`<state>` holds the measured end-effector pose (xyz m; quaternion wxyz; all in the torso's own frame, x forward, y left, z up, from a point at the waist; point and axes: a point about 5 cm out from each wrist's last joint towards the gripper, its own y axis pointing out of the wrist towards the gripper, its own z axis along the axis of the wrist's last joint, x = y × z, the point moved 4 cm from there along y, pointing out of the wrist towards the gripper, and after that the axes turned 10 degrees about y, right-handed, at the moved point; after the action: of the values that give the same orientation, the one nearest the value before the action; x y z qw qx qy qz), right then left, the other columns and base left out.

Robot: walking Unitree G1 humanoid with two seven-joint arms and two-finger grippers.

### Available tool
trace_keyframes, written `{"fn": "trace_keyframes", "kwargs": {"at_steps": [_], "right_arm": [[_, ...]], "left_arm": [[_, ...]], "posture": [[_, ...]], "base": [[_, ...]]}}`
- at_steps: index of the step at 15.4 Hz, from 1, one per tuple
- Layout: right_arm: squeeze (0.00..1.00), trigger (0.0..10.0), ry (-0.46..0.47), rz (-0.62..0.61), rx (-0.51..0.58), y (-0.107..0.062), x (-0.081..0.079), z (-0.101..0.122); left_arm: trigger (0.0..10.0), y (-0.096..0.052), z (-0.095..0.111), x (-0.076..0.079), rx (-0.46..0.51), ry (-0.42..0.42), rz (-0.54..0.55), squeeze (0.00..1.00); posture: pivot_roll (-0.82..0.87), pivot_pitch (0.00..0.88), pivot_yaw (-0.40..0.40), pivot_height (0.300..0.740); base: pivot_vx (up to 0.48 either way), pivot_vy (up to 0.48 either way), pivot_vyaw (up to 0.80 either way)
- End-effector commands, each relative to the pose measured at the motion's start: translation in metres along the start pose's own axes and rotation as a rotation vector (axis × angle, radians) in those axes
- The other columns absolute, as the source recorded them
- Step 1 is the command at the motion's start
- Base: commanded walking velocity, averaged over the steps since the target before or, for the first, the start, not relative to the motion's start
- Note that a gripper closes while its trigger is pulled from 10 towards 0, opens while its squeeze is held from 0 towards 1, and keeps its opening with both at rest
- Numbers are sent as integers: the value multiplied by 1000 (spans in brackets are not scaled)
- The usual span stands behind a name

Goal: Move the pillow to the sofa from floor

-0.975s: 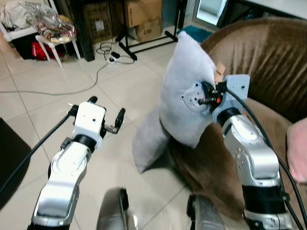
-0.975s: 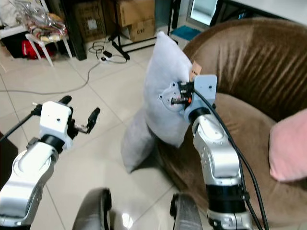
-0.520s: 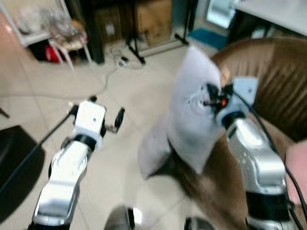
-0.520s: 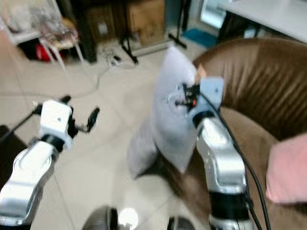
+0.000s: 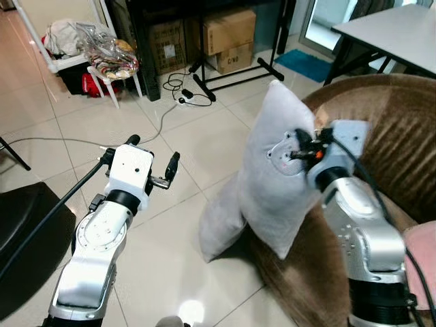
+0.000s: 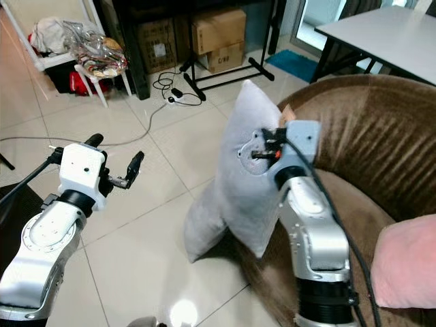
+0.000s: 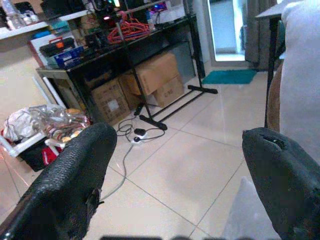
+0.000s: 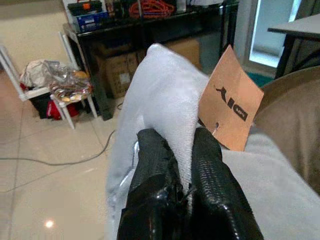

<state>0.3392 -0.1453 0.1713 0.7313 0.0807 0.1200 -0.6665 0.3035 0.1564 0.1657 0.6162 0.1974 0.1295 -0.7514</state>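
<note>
Right wrist view shows the grey pillow (image 8: 165, 115) pinched at its edge between the two black fingers (image 8: 150, 165) of the right pincer (image 8: 172, 155), a fold of fabric squeezed between them, with a tan paper tag (image 8: 230, 112) hanging just beside the grip. From the head views the pillow (image 5: 272, 177) stands upright, held up in front of the brown sofa (image 5: 388, 136); its lower corner hangs over the sofa's front edge, and whether it touches the cushion cannot be told. A second grey pillow (image 5: 221, 225) leans against the sofa's front on the tiled floor (image 5: 191, 143), just beside and below the held one. The right pincer (image 5: 304, 146) sits against the pillow's side facing the sofa. A pink cushion (image 6: 409, 262) lies on the sofa seat, well apart from the pillow. The left pincer (image 5: 153, 160) hovers over the floor, away from the sofa and well apart from both pillows, its fingers (image 7: 75, 185) spread wide with nothing between them. Farther from the sofa stand cardboard boxes (image 5: 228, 37) under a dark rack, a white stool (image 5: 109, 65) piled with bags, and a cable (image 5: 157, 116) across the tiles.
</note>
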Motion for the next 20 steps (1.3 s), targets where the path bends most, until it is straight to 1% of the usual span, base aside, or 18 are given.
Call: {"fn": "trace_keyframes", "kwargs": {"at_steps": [1,4,6,9,13,16,20], "right_arm": [[0,10000,23,-1,29,0,-1,8],[0,10000,38,-3,16,1,0,5],[0,10000,12,42,-15,3,-7,0],[0,10000,17,51,-29,3,-12,-4],[0,10000,4,70,-31,5,-16,-4],[0,10000,-19,121,-17,4,-25,-2],[0,10000,-20,131,-28,4,-28,-4]], "left_arm": [[10000,-1,-2,0,-10,8,9,0],[10000,-2,-4,-2,-17,14,15,0],[10000,-2,-2,-3,-6,-1,11,0],[10000,-2,-1,-4,-3,-17,8,0],[10000,-2,0,-4,5,-25,5,0],[10000,-2,1,-5,8,-29,4,0],[10000,-2,1,-6,9,-32,6,0]], "posture": [[-7,0,-14,740],[-3,0,-15,740],[0,0,-15,740],[3,0,-15,740],[4,0,-15,740],[5,0,-16,740],[9,0,-19,740]], "base": [[0,0,-800],[0,0,-800],[0,0,-800],[0,0,-800],[277,0,-800],[286,0,-138],[286,0,0]]}}
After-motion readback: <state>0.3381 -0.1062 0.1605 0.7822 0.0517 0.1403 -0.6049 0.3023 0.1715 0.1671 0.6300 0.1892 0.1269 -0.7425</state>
